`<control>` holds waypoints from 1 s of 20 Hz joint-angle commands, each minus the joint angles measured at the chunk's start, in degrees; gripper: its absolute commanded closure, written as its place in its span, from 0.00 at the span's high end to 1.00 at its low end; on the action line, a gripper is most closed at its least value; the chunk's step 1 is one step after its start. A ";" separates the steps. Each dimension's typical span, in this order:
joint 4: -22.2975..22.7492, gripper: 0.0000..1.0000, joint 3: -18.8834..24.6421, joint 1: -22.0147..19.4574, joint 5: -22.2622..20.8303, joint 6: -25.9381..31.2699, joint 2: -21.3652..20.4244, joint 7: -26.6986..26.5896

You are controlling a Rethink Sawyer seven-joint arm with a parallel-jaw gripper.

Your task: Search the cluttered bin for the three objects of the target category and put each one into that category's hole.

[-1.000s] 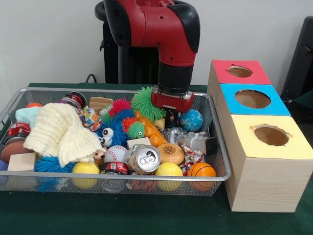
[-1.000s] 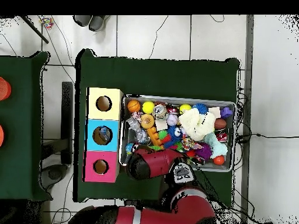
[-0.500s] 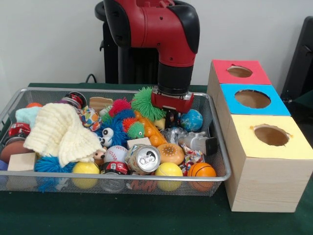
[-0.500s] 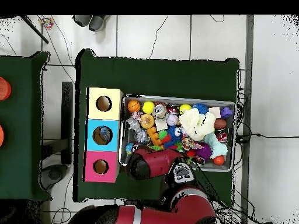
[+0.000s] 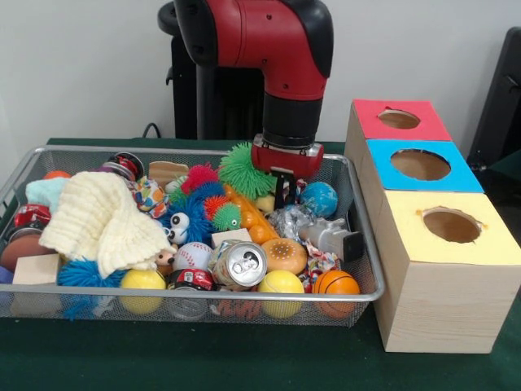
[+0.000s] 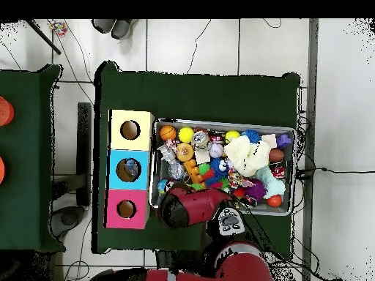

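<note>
Now the gripper (image 5: 284,195) hangs in the wire bin (image 5: 24,175); whether it grips anything cannot be told. A blue globe ball (image 5: 319,199) lies just beside it at 3 o'clock.

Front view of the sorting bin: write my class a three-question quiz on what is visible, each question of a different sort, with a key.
1. True or false: the drink can near the front of the wire bin lies on its side with its top facing the camera.
2. Which box lies closest to the camera? A) yellow box B) blue box C) red box
3. Fill in: the small basketball sits in the bin's front corner nearest the ______ box.

Key: 1 true; 2 A; 3 yellow.
</note>
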 commanded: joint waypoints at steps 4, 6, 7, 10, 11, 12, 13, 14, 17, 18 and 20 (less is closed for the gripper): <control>8.30 0.00 1.16 -1.50 -1.87 -5.12 -11.00 5.03; 10.85 0.00 0.67 -1.69 -1.77 -5.46 -13.08 5.58; 12.05 0.00 0.38 -1.72 -1.75 -5.76 -13.87 5.85; 15.42 0.00 -0.88 -1.45 -1.90 -7.94 -15.15 6.81; 16.34 0.00 -1.35 -1.37 -1.98 -8.79 -15.32 7.01; 17.09 0.00 -1.72 -1.30 -2.02 -9.52 -15.43 7.10; 17.78 0.00 -2.23 -1.17 -2.06 -10.49 -15.30 7.23; 18.35 0.00 -2.87 -0.94 -2.05 -11.63 -15.05 7.33; 19.29 0.00 -4.92 0.11 -1.92 -15.66 -13.07 7.35; 19.05 0.00 -6.07 0.99 -1.51 -17.74 -11.36 7.39; 17.77 0.00 -7.89 2.18 -0.52 -20.81 -7.80 7.01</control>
